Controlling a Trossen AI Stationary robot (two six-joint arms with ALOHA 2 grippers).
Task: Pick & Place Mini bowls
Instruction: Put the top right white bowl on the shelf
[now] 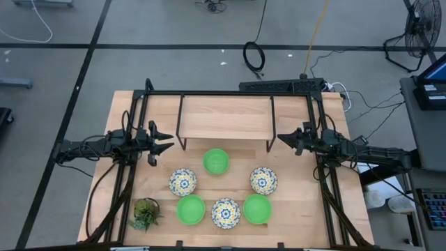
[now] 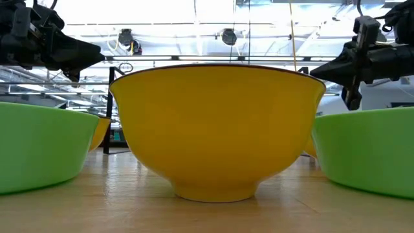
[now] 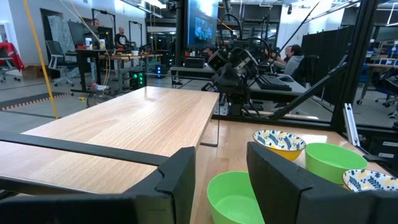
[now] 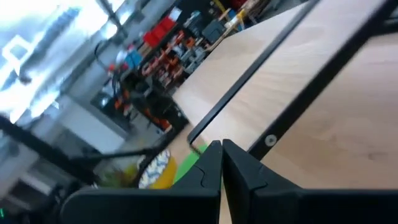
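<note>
Resting on the pale, grained wooden table are six small, round, glossy mini bowls: three plain green and three floral inside, one showing its smooth yellow outside in the low view. A spiky green potted plant stands at the near left. At the left edge the left gripper hovers with fingers apart, holding nothing. At the right edge the right gripper has its dark angular fingers pressed together, empty.
</note>
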